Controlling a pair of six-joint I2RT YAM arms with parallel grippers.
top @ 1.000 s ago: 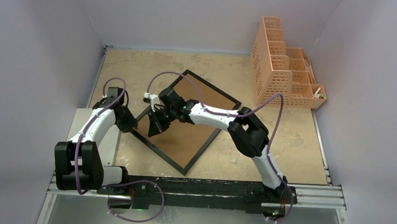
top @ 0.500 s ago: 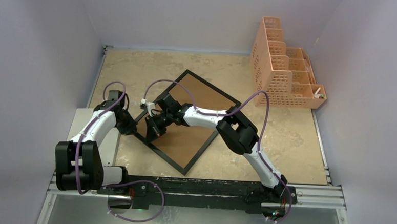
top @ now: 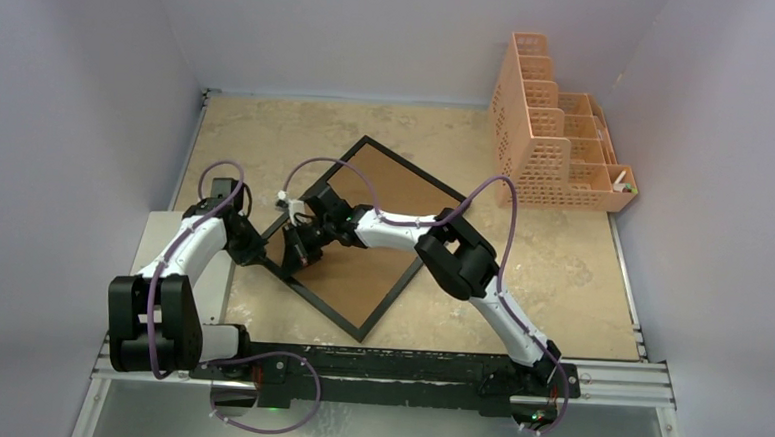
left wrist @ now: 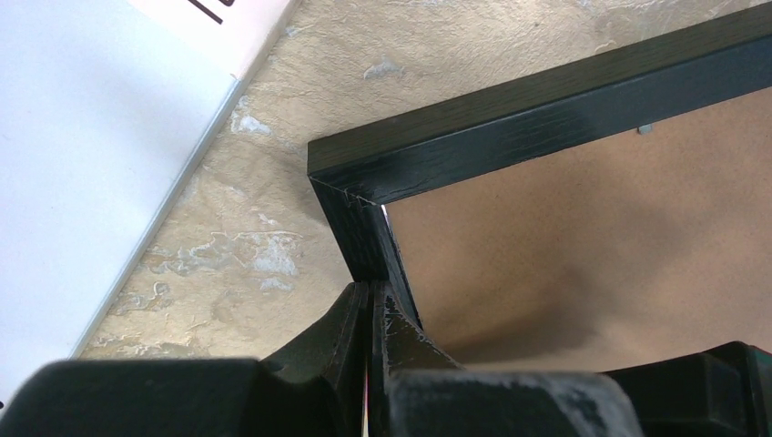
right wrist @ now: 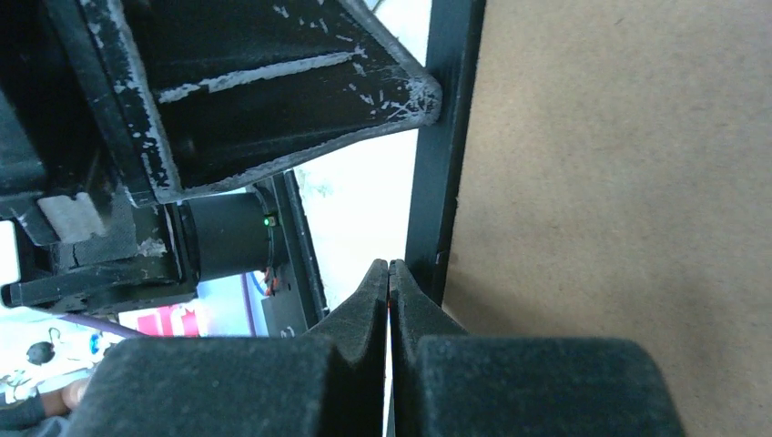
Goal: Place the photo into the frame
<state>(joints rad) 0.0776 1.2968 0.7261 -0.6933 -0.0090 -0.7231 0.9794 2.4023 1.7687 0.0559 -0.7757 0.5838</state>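
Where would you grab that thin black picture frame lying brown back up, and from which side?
Probably the narrow rail of the thin black picture frame, near its left corner, approached from outside that edge. It lies flat on the beige table, so its broad brown board offers nothing to pinch.

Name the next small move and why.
Likely pry the backing slightly upward near the frame's corner: the left gripper and right gripper, both shut, have tips at its rail there, and the brown backing faces up with no photo in sight.

Frame (top: 360, 277) mid-table, organizer (top: 558, 137) far right
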